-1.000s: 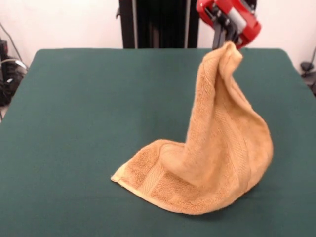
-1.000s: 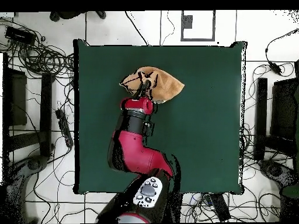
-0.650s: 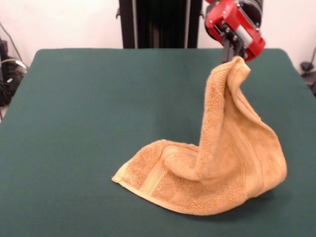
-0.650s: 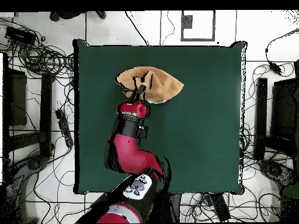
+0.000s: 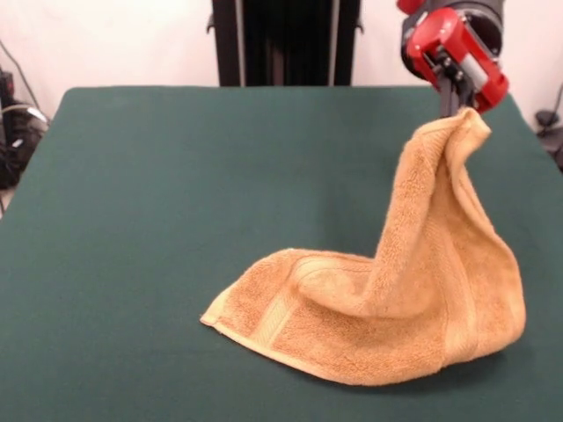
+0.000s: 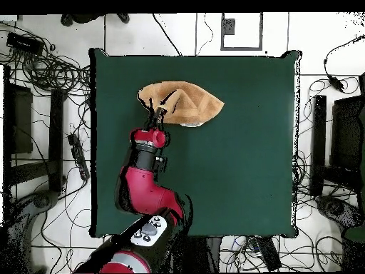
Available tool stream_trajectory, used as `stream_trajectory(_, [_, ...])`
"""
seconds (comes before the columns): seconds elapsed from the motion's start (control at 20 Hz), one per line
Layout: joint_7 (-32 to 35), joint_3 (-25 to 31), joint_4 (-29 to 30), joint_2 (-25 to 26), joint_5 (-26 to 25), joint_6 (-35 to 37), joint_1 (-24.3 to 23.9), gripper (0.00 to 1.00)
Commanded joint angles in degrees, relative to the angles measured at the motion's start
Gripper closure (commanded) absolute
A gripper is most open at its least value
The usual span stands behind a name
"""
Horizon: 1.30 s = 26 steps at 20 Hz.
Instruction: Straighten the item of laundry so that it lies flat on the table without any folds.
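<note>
The tool (image 5: pixel 456 107) is pinched shut on one corner of the orange towel (image 5: pixel 396 299), holding it up while the rest lies bunched on the green table (image 5: pixel 158 176), so next it should pull sideways and lower it flat.

The setting was a robotics laboratory or test cell. A large rectangular table covered in plain dark green cloth (image 6: pixel 242 157) stood on a pale tiled floor (image 6: pixel 142 34), with a red and black robot arm (image 6: pixel 142 187) mounted at one side. Loose black cables (image 6: pixel 50 68) lay tangled around the table, and dark equipment racks (image 6: pixel 319 146) flanked it. The front view showed a plain white wall (image 5: pixel 114 40) behind a black upright column (image 5: pixel 281 42).
</note>
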Motion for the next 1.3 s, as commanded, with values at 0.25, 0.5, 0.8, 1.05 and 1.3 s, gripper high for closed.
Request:
stream_trajectory(0.25, [10.98, 8.06, 1.39, 4.51, 6.22, 9.87, 1.40, 1.00])
stream_trajectory(0.5, [10.52, 9.33, -0.47, 6.34, 8.72, 10.46, 2.75, 1.00])
stream_trajectory(0.8, [12.42, 11.88, -2.62, 6.18, 2.58, 16.68, 0.63, 1.00])
stream_trajectory(1.05, [13.16, 13.25, -3.65, 5.45, -3.12, 19.98, -0.57, 1.00])
stream_trajectory(1.3, [11.76, 15.29, -4.69, 5.01, -3.59, 26.74, -0.84, 1.00])
